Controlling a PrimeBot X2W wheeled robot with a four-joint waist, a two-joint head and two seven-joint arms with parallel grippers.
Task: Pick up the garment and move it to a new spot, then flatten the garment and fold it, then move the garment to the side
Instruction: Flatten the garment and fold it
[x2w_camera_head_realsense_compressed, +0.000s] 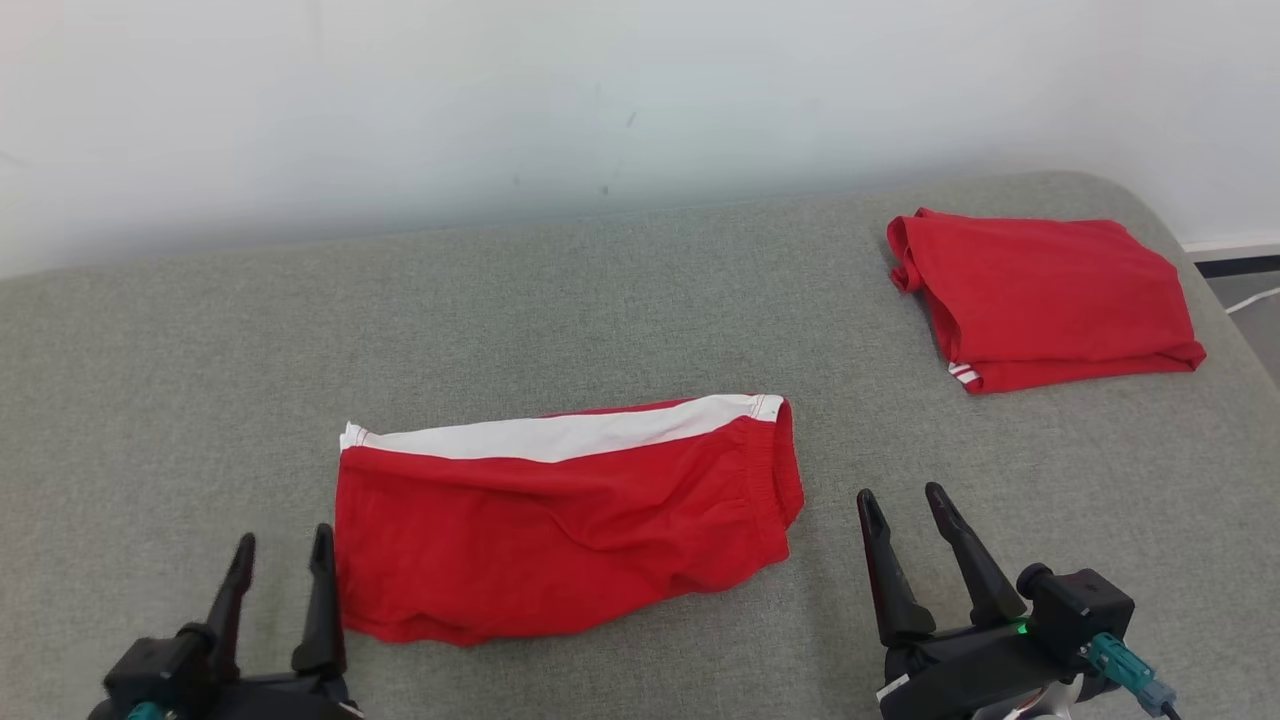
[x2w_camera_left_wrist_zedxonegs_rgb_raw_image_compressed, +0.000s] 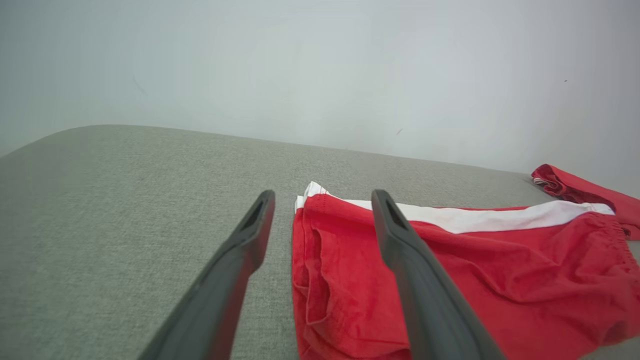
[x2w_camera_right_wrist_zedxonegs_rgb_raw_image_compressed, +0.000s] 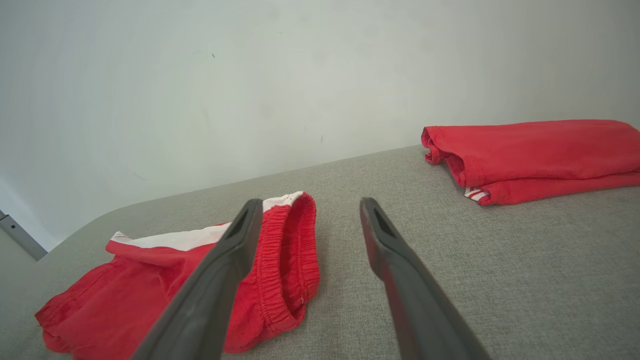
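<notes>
Grey fabric counter (x2w_camera_head_realsense_compressed: 600, 300): red white-striped cloth shorts (x2w_camera_head_realsense_compressed: 560, 530) lie folded at centre.
Left hand (x2w_camera_head_realsense_compressed: 283, 540) and right hand (x2w_camera_head_realsense_compressed: 901, 497) both gape apart, gripping nothing.

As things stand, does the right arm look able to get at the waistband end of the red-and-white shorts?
Probably yes. The right arm has its jaws open, pointing just beside the shorts at their waistband, with only bare grey surface between.

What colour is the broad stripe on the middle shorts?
White; the stripe shows best in the head view.
</notes>
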